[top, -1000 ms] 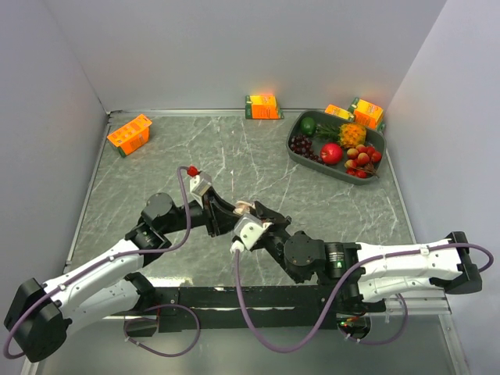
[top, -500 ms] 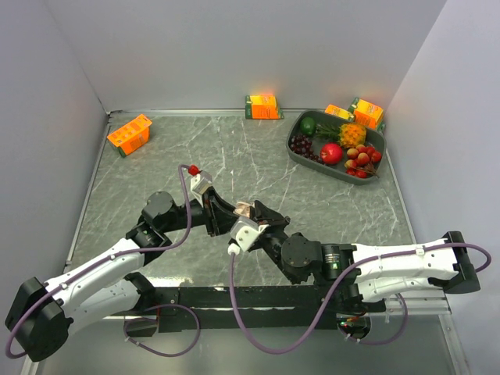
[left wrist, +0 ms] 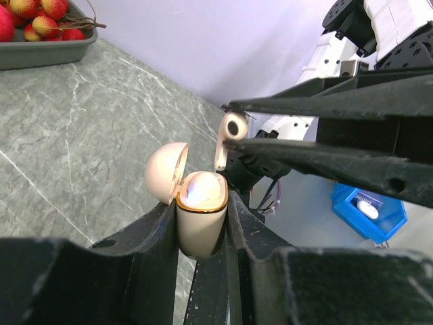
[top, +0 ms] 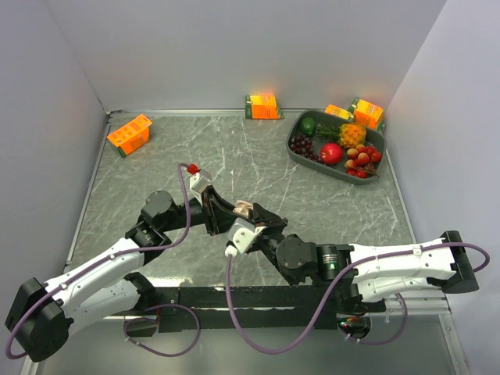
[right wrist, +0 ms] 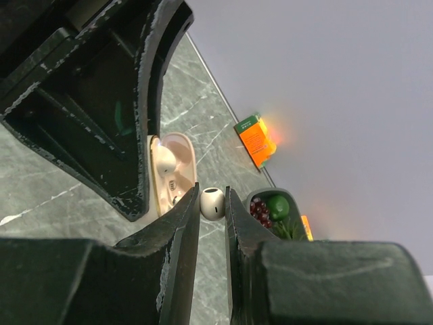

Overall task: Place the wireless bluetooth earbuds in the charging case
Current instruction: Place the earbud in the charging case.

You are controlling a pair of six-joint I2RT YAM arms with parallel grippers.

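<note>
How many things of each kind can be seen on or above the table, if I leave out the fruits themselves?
orange cartons: 4
fruit tray: 1
charging case: 1
earbuds: 2 (one pinched just above the open case, one that seems seated inside it)
Total: 8

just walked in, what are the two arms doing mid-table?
The left gripper is clamped on the charging case, holding it up with its lid hinged open. The right gripper pinches one earbud and holds it just above and beside the case's opening, not yet seated. In the right wrist view a second earbud looks to be in the case already, though that is hard to confirm.
</note>
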